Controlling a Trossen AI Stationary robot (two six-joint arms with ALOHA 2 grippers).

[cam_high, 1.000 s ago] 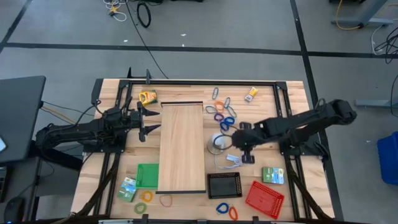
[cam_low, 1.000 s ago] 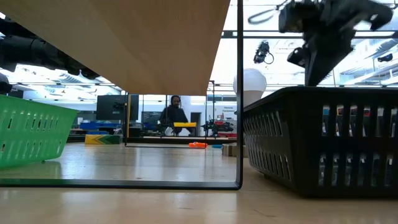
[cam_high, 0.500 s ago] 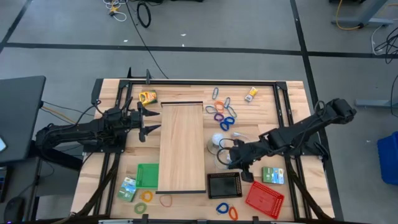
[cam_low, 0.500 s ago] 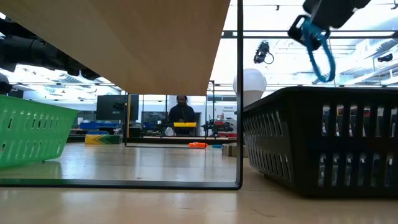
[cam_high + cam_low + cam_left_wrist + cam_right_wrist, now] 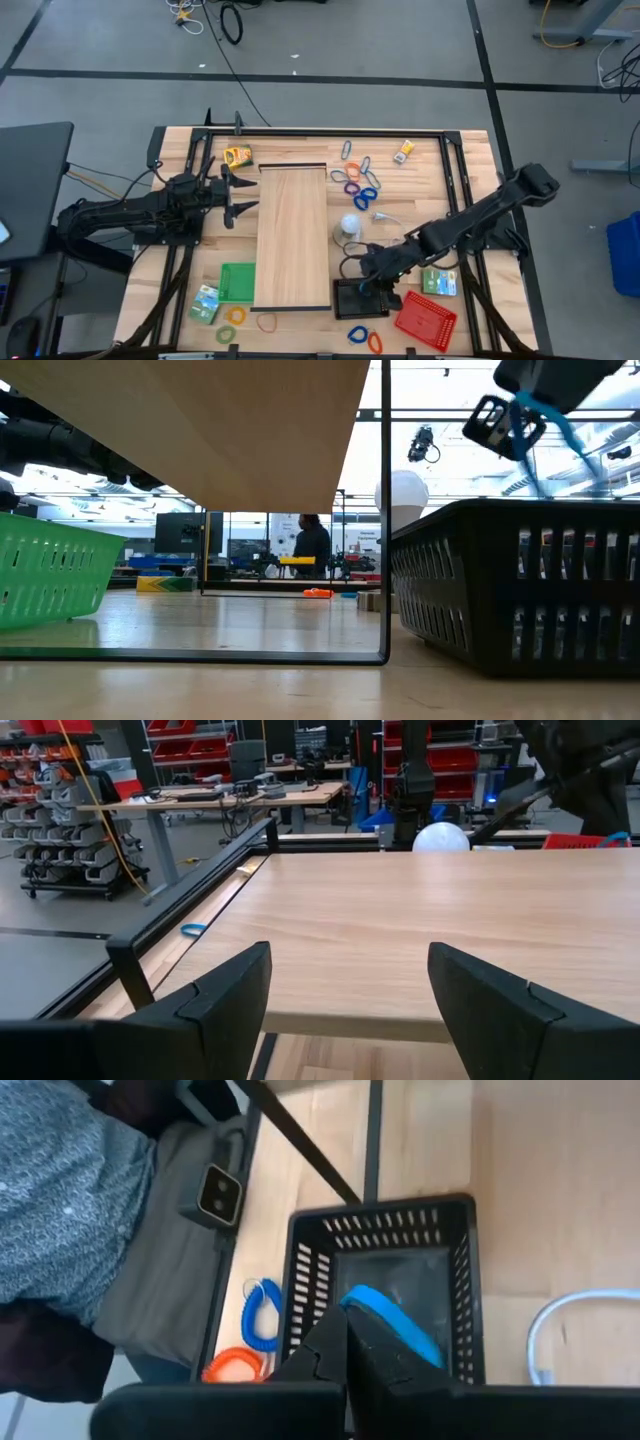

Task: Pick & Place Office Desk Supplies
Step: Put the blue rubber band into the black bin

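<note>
My right gripper (image 5: 363,283) hovers above the black mesh tray (image 5: 350,300) near the table's near edge, shut on a blue loop clip (image 5: 395,1320). The low view shows this gripper (image 5: 508,422) high over the tray's rim (image 5: 520,510) with the blue loop (image 5: 555,428) trailing from it. More coloured loops (image 5: 358,185) lie on the table beyond the long wooden board (image 5: 293,235). A green card box (image 5: 438,282) lies flat right of the tray. My left gripper (image 5: 240,195) waits open at the board's left edge, its fingers (image 5: 230,995) apart. My right gripper pinches the blue loop clip at one end (image 5: 358,1302) between its two shut fingers (image 5: 330,1345), coming from above and pointing down. The loop is lifted clear and sticks out past the fingertips over the black tray's inside.
A red mesh tray (image 5: 425,320) sits right of the black one, a green mesh tray (image 5: 237,282) left of the board. A white ball-shaped thing (image 5: 349,225) and a clear item (image 5: 385,216) lie by the board. Blue loops (image 5: 365,337), orange and yellow loops (image 5: 232,315) and boxes (image 5: 205,303) lie near the near edge.
My right gripper has travelled from the middle of the table toward the near edge and a little left, and now stands over the black tray. The blue loop has come up off the table with it and has swung in the hold.
</note>
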